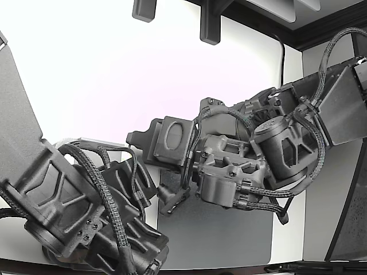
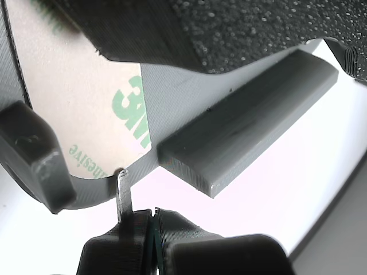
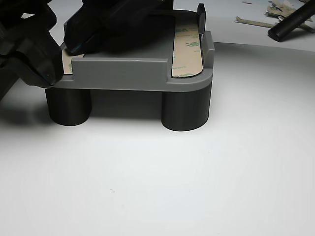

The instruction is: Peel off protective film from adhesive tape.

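Note:
The protective film (image 2: 74,103) is a tan liner with green 3M print, lying on the grey holder (image 2: 252,120). In the wrist view my gripper (image 2: 152,220) is shut, and a thin grey pick on its left finger rises from beside where the fingertips meet to the liner's edge. The other view shows the holder (image 3: 123,73) on two dark round legs. One tan strip (image 3: 188,49) lies along its right side there. My gripper (image 3: 49,73) sits at the holder's left corner, over a second strip (image 3: 69,60) that it mostly hides.
Two dark arms (image 1: 269,149) (image 1: 74,212) crowd the middle of the exterior view above a grey mat (image 1: 223,235). Peeled liner scraps (image 3: 273,12) and a black rod (image 3: 290,22) lie at the back right in the other view.

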